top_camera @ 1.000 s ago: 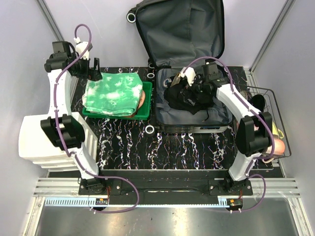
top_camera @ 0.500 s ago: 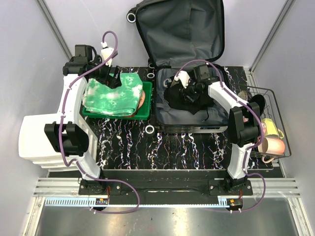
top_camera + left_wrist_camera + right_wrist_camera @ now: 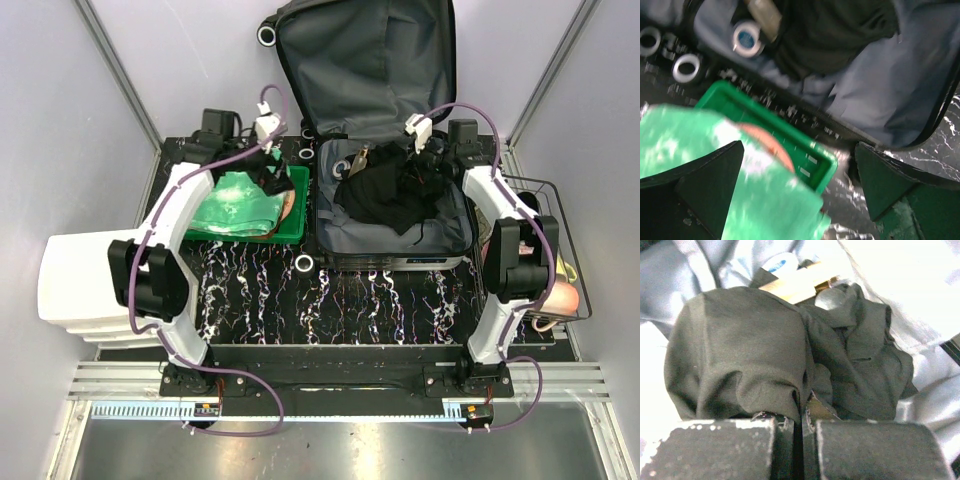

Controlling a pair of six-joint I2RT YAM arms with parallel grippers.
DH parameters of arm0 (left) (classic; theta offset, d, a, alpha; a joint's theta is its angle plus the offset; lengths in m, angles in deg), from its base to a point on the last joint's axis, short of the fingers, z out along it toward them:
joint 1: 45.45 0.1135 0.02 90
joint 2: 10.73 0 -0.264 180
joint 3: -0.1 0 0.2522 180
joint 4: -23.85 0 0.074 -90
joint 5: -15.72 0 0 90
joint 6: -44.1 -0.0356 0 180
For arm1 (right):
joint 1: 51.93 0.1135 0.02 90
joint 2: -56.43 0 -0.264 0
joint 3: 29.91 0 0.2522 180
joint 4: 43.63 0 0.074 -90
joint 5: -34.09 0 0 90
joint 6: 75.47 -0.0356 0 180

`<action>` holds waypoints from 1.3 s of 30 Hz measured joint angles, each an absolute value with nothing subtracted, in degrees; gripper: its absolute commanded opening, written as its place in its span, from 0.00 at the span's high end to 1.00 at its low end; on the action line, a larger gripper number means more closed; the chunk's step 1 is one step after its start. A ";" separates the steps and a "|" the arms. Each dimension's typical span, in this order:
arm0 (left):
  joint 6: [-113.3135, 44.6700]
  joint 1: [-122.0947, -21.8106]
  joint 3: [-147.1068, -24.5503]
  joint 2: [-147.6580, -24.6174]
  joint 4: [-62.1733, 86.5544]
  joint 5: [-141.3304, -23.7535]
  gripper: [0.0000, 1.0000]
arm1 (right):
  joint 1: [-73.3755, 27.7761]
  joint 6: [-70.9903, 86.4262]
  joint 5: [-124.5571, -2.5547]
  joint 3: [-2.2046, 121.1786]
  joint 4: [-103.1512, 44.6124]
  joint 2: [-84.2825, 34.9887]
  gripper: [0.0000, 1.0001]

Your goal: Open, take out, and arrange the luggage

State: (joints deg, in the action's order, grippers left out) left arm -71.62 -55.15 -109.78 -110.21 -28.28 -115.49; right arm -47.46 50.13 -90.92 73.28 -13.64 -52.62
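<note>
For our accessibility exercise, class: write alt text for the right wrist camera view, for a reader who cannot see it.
The right gripper is shut on a fold of the black garment, which lies bunched in the luggage on its grey lining. Behind it, a pale wooden piece and a white round item show.

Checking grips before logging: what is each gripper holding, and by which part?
Right gripper pinches a bunched fold of the black garment; left gripper is open, empty.

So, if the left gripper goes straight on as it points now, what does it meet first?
Probably the green cloth in the bin: the open left gripper points down at its edge. Depth is unclear, so the bin rim may come first.
</note>
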 measured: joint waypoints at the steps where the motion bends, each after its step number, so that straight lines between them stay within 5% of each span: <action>1: -71.68 -56.24 -109.16 -110.41 -26.56 -116.41 0.01 | -47.54 50.00 -92.23 71.82 -14.95 -51.75 1.00; 13: -69.34 -69.48 -112.35 -125.64 -0.24 -124.63 0.01 | -47.09 44.82 -104.91 64.23 -23.71 -42.46 1.00; 30: -60.40 -77.03 -118.61 -135.00 9.49 -126.25 0.05 | -47.11 43.02 -110.59 61.70 -24.48 -37.54 1.00; 35: -53.39 -76.92 -118.61 -135.00 14.60 -126.55 0.57 | -47.11 42.08 -112.14 61.70 -24.52 -36.05 1.00; 37: -51.27 -76.83 -118.61 -135.00 15.61 -126.73 0.70 | -47.11 41.56 -112.86 61.70 -24.52 -35.64 1.00; 38: -50.13 -76.83 -118.65 -135.00 15.91 -126.81 0.92 | -47.11 41.23 -113.13 61.70 -24.56 -35.55 1.00; 39: -49.15 -76.79 -118.69 -135.00 16.04 -126.99 1.00 | -47.11 40.73 -113.37 61.70 -24.70 -35.53 1.00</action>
State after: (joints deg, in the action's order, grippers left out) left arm -49.15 -76.79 -118.69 -135.00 16.04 -126.99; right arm -47.11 40.73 -113.37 61.70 -24.70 -35.53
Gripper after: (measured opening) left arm 0.341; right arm 0.028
